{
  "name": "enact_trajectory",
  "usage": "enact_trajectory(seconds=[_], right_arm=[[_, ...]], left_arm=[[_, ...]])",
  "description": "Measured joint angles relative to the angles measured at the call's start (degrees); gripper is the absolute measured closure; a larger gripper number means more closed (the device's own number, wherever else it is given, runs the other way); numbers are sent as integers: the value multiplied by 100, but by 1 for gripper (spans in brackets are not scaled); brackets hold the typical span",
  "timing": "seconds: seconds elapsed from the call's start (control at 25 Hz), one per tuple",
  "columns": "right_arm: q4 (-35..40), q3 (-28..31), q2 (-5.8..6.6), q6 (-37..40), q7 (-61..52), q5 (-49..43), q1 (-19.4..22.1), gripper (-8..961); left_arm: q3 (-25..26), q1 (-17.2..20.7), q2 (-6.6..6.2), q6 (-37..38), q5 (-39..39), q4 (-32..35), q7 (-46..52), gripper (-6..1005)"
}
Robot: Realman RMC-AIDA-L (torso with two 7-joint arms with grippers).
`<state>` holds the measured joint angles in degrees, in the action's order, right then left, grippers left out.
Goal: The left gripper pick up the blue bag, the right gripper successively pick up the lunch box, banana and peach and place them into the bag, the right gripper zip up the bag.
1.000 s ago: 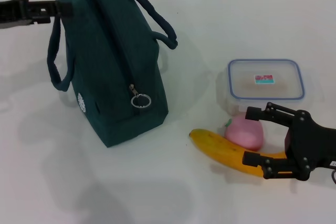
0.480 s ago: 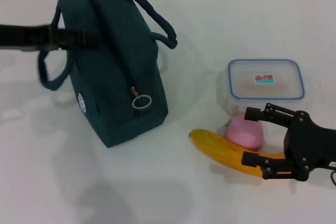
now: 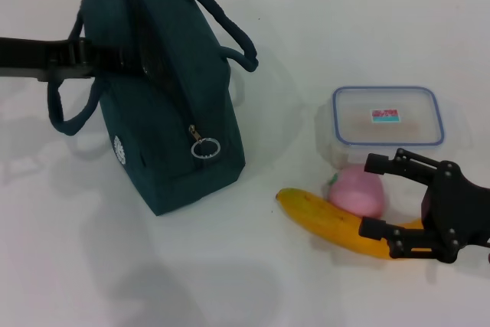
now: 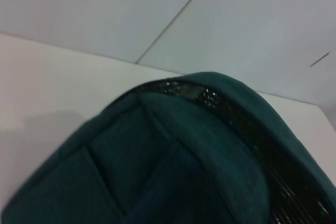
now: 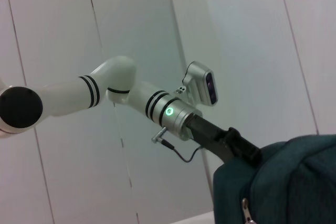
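**A:** Where is the blue bag [image 3: 172,105] sitting?

**B:** Upright on the white table [image 3: 230,266], on the robot's left side. Its zipper runs along the top ridge, and the metal ring pull [image 3: 205,147] hangs at the near end. One loop handle droops on the left side, the other arches over to the right.

**A:** And the left gripper [image 3: 122,59]?

**B:** It reaches in from the left edge, level with the top of the bag, its tip right against the upper left flank beside the zipper strip. The fingers are buried against the dark fabric, so I cannot tell whether they are spread or closed on anything. The left wrist view shows the bag's top and its shiny dark lining close up, with the table and wall behind.

**A:** The right gripper [image 3: 383,197]?

**B:** Well above the table at the near right, jaws spread wide and holding nothing. The far finger appears just in front of the lunch box [image 3: 388,124], by the peach [image 3: 357,193]; the near finger lies over the banana [image 3: 329,221] at its right end.

**A:** How do the foods sit together?

**B:** The lunch box is farthest back, lid on. The peach rests just in front of it, and the banana lies across in front of the peach, near it. All three are well apart from the bag.
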<state>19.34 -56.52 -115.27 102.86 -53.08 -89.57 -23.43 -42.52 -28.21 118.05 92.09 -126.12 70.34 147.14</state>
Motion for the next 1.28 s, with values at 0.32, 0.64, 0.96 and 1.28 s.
enact_trajectory(seconds=[0.32, 0.64, 0.96, 1.28], right_arm=[[41, 179, 90, 29, -156, 166, 32, 74], [16, 1348, 170, -532, -1224, 189, 256, 78], [-2, 1675, 189, -1970, -2873, 208, 251, 81], [-2, 1706, 323, -2779, -4023, 212, 234, 82]], left_arm=[[7, -2, 18, 411, 52, -26, 209, 693], [-9, 223, 42, 573, 837, -176, 463, 949], [-29, 427, 135, 618, 1041, -179, 554, 966], [-109, 444, 131, 617, 1050, -337, 664, 966]])
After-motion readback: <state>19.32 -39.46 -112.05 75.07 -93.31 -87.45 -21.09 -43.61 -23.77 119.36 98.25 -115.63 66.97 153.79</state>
